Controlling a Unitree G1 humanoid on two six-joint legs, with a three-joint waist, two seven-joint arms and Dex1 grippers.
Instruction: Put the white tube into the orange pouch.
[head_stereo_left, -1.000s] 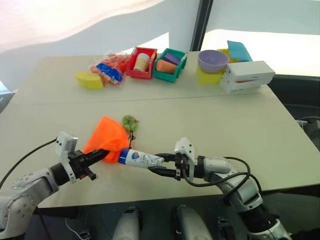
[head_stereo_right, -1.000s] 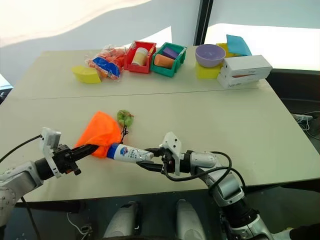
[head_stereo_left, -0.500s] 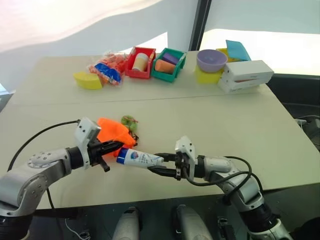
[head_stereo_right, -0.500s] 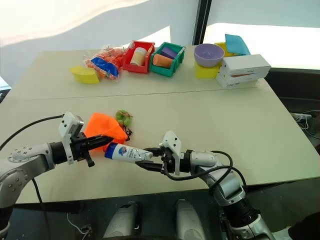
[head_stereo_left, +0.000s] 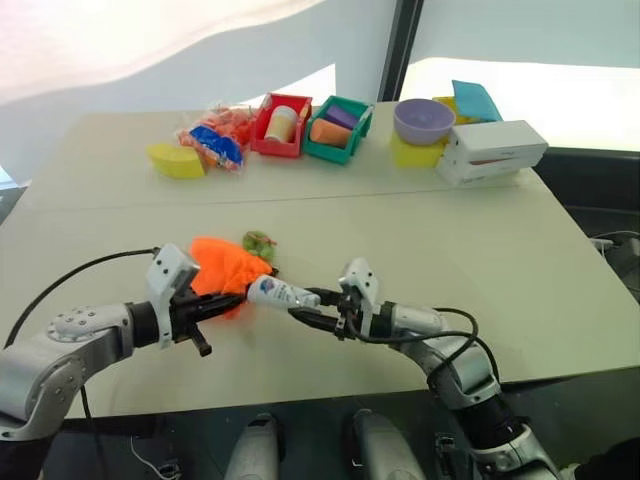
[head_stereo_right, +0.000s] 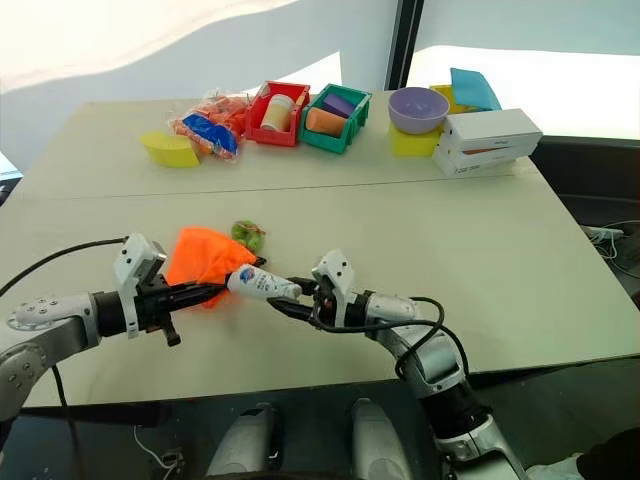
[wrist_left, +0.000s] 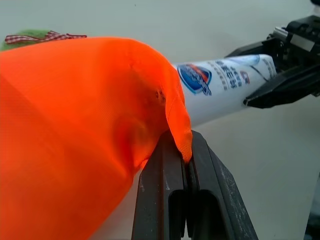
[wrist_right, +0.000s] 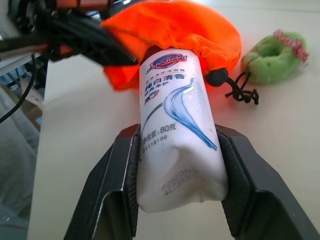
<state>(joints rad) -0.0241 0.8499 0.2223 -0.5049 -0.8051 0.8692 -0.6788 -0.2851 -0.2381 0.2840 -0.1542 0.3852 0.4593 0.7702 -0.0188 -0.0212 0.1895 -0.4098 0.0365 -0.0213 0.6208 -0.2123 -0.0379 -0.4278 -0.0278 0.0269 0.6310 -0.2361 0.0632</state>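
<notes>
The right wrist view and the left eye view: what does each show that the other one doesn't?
Right wrist view: the printed label and crimped end of the white plastic squeeze tube, clamped between the right gripper fingers.

Left eye view: the far table edge with a red bin, green bin, purple bowl and white box.

Both: the bright orange fabric pouch, pinched by the left gripper, and the tube's cap end in its mouth.
</notes>
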